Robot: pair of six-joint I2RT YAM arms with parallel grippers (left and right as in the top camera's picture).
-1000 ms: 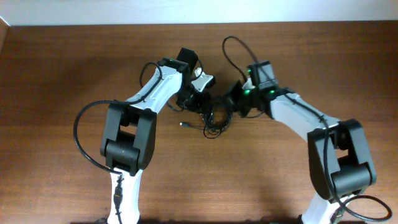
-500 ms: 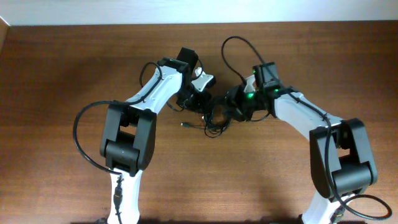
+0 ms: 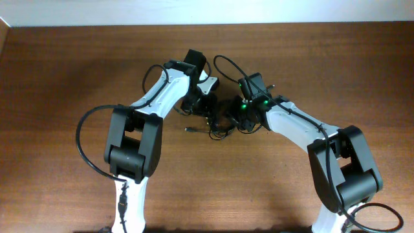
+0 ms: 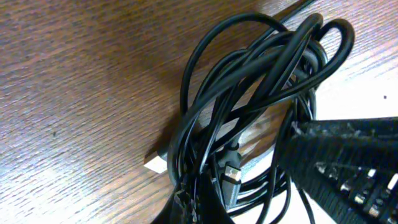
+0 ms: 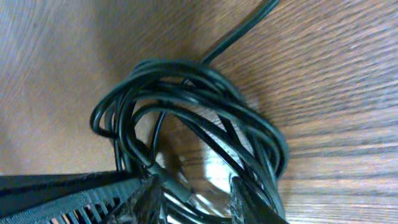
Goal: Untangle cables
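Note:
The cables [image 3: 222,126] form one small tangled bundle of thin black loops in the middle of the table, between the two grippers. My left gripper [image 3: 208,111] holds the bundle's left side; in the left wrist view its jaws [image 4: 202,208] are shut on several strands of the cables [image 4: 249,81]. A metal plug [image 4: 231,174] hangs beside them, and a loose plug end [image 3: 189,129] lies left of the bundle. My right gripper [image 3: 234,118] reaches in from the right. Its fingers [image 5: 249,199] stand apart over the cables [image 5: 186,93], with a strand running between them.
Thick black arm cables [image 3: 81,139] loop beside the left arm and above the right wrist [image 3: 223,61]. The right gripper's ribbed finger [image 4: 348,168] crowds the left wrist view. The table's far edge [image 3: 207,24] meets a white wall.
The right gripper has moved left into the bundle and its jaws have come apart from shut. The left gripper has kept its grip and its place.

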